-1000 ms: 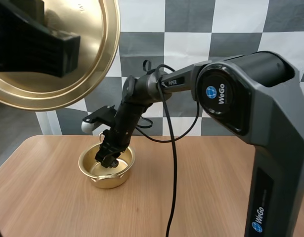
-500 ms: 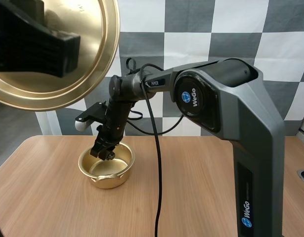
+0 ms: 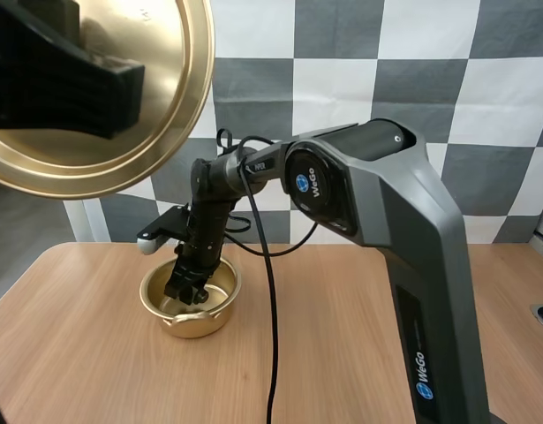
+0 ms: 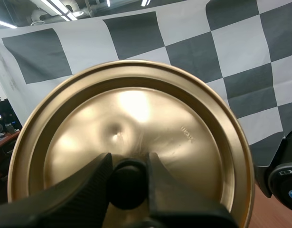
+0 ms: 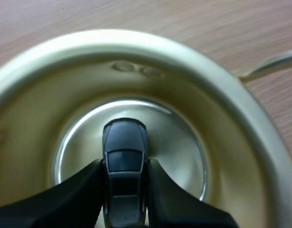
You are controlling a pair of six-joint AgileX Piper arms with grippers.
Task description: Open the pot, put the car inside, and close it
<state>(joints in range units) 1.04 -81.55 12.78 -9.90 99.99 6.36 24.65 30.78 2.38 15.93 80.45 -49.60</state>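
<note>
Down in the pot [image 3: 197,320], right fingers [image 5: 74,194] pinch car [image 5: 124,159]; left fingers [image 4: 79,185], lid [image 4: 183,142].

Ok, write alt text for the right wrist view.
The right gripper pinches a dark grey toy car low inside the open gold pot, above its shiny bottom. Wooden table lies beyond the pot's rim.
</note>
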